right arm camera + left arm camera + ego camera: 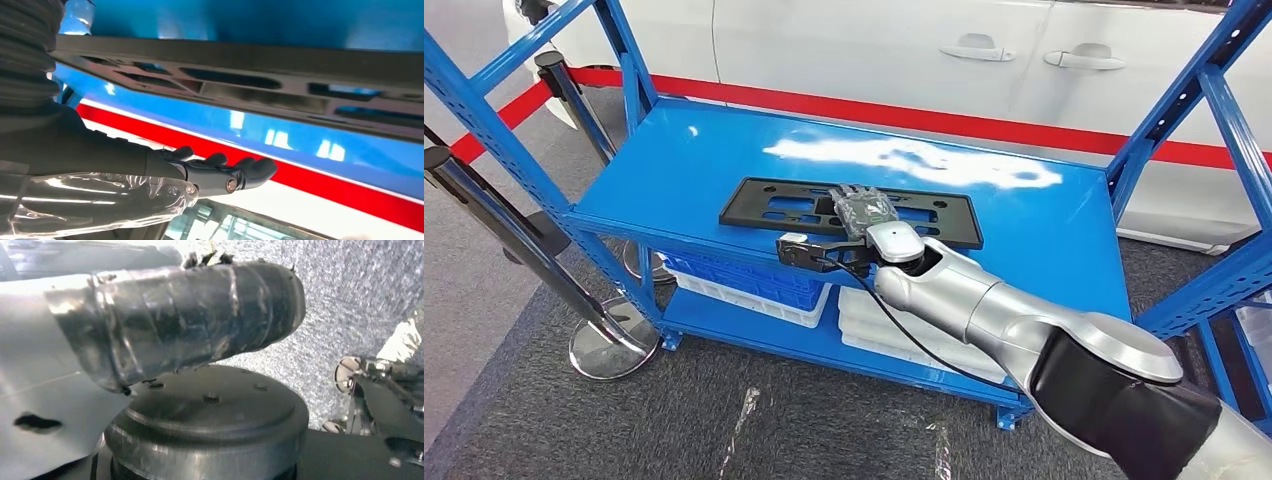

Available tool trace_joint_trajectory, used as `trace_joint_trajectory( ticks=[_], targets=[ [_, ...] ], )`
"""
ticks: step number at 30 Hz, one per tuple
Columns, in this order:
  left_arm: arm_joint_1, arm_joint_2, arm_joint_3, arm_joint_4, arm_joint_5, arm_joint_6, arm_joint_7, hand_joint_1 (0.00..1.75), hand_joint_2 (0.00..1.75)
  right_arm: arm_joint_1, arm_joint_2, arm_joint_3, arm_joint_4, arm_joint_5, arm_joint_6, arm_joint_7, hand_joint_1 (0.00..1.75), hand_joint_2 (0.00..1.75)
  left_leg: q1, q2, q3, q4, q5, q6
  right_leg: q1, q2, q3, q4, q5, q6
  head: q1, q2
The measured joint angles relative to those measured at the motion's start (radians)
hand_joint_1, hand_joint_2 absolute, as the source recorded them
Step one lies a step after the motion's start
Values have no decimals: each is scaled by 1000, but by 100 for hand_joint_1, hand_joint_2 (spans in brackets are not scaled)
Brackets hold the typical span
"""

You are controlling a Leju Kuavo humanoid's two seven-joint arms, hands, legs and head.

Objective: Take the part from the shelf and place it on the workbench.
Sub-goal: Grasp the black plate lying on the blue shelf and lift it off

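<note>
Hand on my right arm [861, 208] lies flat, fingers extended over the far edge of the black part [764, 205] at the shelf's [674, 150] six o'clock edge, gripping nothing, so lifting now could drag it off the front.

A blue metal shelf rack [1064, 215] stands on grey carpet [514, 300] — its top board is glossy and shows a white glare of light. On the lower board sit a blue crate [744, 283] inside a white tray, and beside it a stack of white trays [894, 335]. Behind the rack is a white car [924, 60] with two door handles. A red belt barrier [944, 120] runs along the car — it hangs between black posts, and one post has a round chrome base [609, 350].
</note>
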Motion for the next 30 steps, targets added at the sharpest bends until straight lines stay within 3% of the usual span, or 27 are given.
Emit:
trace_joint_trajectory(
  ticks=[2,3,4,6,8,13,16,18,19,20,21,23,25,28,30],
  targets=[
    [0,-1,0,0,2,-3,-1,0,0,9,0,2,0,0,1,0,0,175,-2,0,0,1,-3,6,1,0,-71,125,-39,2,2,0],
    [0,-1,0,0,3,-4,-1,0,0,15,0,3,0,1,1,0,0,175,-2,-1,1,3,-5,7,1,0,-90,150,-36,2,2,0],
    [0,-2,0,0,4,-4,-2,0,0,18,0,5,0,2,2,0,0,175,-2,-2,1,6,-8,7,1,0,-90,135,-13,2,2,0],
    [0,-2,0,0,6,-4,-2,0,0,18,0,7,0,4,2,-1,0,175,-3,-4,4,16,-19,3,1,-1,-40,11,60,-3,2,0],
    [0,-4,0,0,6,-4,-2,0,0,15,0,8,-2,7,4,-1,0,175,-6,-5,1,28,-29,-6,4,0,10,-95,97,-9,1,0],
    [0,-5,0,0,6,-4,-2,0,0,14,-1,8,-6,10,6,-1,0,175,-6,-3,-6,51,-50,-31,2,3,31,-124,95,-29,-1,0],
    [0,-5,0,0,6,-4,-1,0,0,12,0,8,-8,13,9,-1,0,175,1,-1,-86,210,-123,-49,-3,2,41,-129,93,-39,-5,0],
    [0,-5,0,0,7,-5,0,0,0,12,-1,9,-10,16,13,0,0,175,4,-1,-140,298,-141,-53,-3,2,43,-127,89,-40,-5,0],
    [1,-5,0,0,7,-5,0,0,0,12,-1,9,-10,17,15,1,0,175,5,-1,-142,290,-121,-53,-3,2,45,-126,86,-39,-5,0],
    [1,-5,0,0,8,-6,1,0,0,12,-1,9,-12,19,16,2,0,175,5,-1,-125,244,-86,-51,-3,3,48,-125,83,-38,-5,0],
    [1,-5,0,0,8,-8,1,0,0,11,-1,9,-14,20,17,4,0,175,5,-1,-94,174,-45,-46,-3,4,52,-124,80,-36,-5,0],
    [1,-5,0,0,8,-11,2,0,0,7,-1,9,-18,24,20,8,0,175,0,-1,-37,59,-3,-37,0,6,56,-124,76,-28,-5,0],
    [0,-5,0,0,8,-13,2,0,0,3,-2,9,-23,28,24,14,0,175,-6,-2,-21,27,-3,-30,1,6,56,-127,76,-18,-4,0],
    [1,-5,-1,0,9,-14,2,0,0,0,-6,9,-32,32,30,22,0,175,-1,-1,-12,9,4,-16,0,5,55,-123,68,-2,-4,0],
    [1,-5,-1,0,9,-15,3,0,0,-5,-12,9,-38,32,32,27,0,175,2,0,-3,-4,9,-6,0,3,20,-51,27,4,-2,0]
  ],
)
